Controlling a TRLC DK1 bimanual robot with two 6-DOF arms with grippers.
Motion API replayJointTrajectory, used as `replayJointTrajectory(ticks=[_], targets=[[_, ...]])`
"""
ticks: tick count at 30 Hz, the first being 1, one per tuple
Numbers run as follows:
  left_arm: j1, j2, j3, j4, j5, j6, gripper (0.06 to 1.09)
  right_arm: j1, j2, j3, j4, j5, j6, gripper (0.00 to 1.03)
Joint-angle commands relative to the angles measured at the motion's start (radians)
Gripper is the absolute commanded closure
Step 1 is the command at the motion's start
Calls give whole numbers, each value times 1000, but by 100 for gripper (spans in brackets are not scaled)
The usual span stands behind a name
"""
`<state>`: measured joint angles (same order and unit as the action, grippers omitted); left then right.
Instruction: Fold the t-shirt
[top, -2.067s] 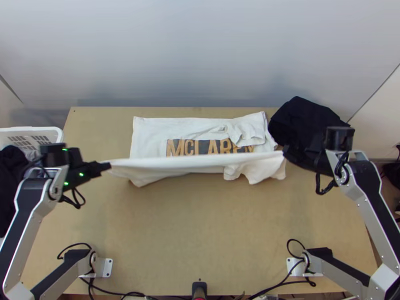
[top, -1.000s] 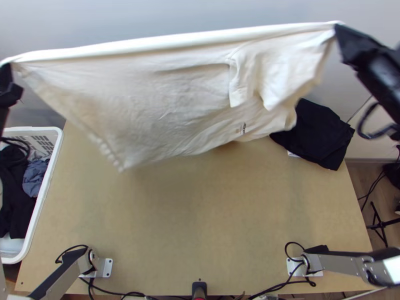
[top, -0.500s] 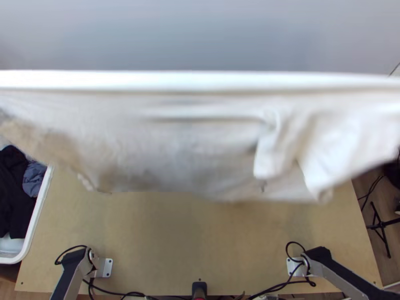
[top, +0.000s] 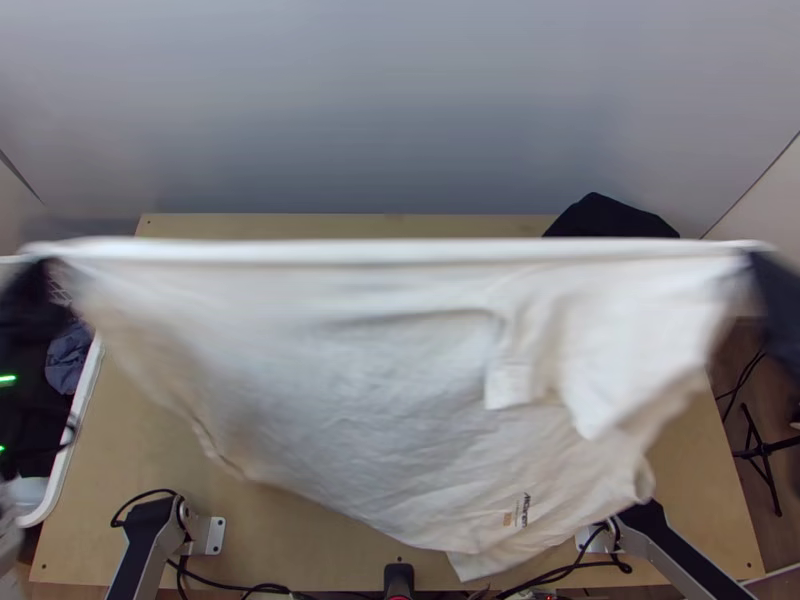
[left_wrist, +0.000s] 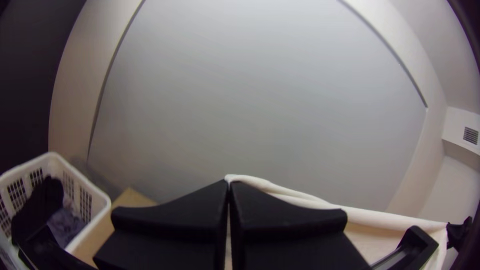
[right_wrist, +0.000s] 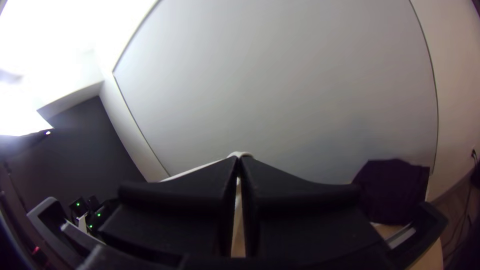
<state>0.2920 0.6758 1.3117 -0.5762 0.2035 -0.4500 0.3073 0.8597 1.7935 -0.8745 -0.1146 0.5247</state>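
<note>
From where I stand, the white t-shirt (top: 400, 400) hangs like a sheet between the two arms, its upper edge pulled nearly straight from the left side of the frame to the right. The left gripper (top: 46, 268), at the frame's left edge, has one end of that edge pinched; the right gripper (top: 757, 258), at the right edge, has the other. In the left wrist view the left gripper's (left_wrist: 229, 183) two black fingers are pressed together, the cloth caught at their tips and its rolled edge running off to the other arm. The right wrist view shows the right gripper (right_wrist: 239, 158) closed the same way, a bit of white fabric poking out at the tips. Below the taut edge the shirt falls in one broad drape between the grippers, with short flaps of cloth bunched right of centre and its lowest corner near the bottom of the frame, right of the middle. I can't tell whether that corner touches the wooden table (top: 330, 560). A small printed mark (top: 517, 510) sits low on the drape. Over at the left is a white basket (top: 68, 468) with dark clothes and a grey-blue garment (top: 68, 358) inside; at upper right, black cloth (top: 612, 217) shows past the shirt's edge.
</note>
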Motion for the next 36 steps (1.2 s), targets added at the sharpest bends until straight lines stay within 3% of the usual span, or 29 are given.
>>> replayJointTrajectory(ticks=[1, 6, 10, 15, 20, 28, 36], targets=[[-93, -87, -419, -54, 56, -6, 105, 39, -145, -686, 241, -66, 29, 100], [-134, -35, -605, 99, 42, 7, 105, 46, -100, -967, 462, -76, 34, 100], [-145, 79, -632, 211, 42, 14, 105, 30, -5, -973, 569, -76, 28, 100], [-155, 284, -447, 303, 31, 0, 105, -47, 185, -758, 634, -74, 9, 100], [-180, 442, -100, 338, -33, -27, 105, -106, 326, -425, 648, -59, 5, 100], [-152, 478, 414, 291, -90, -15, 105, -114, 355, 102, 431, -50, 21, 100], [-83, 317, 521, 237, -118, -3, 105, -99, 188, 300, 140, -85, 18, 100]])
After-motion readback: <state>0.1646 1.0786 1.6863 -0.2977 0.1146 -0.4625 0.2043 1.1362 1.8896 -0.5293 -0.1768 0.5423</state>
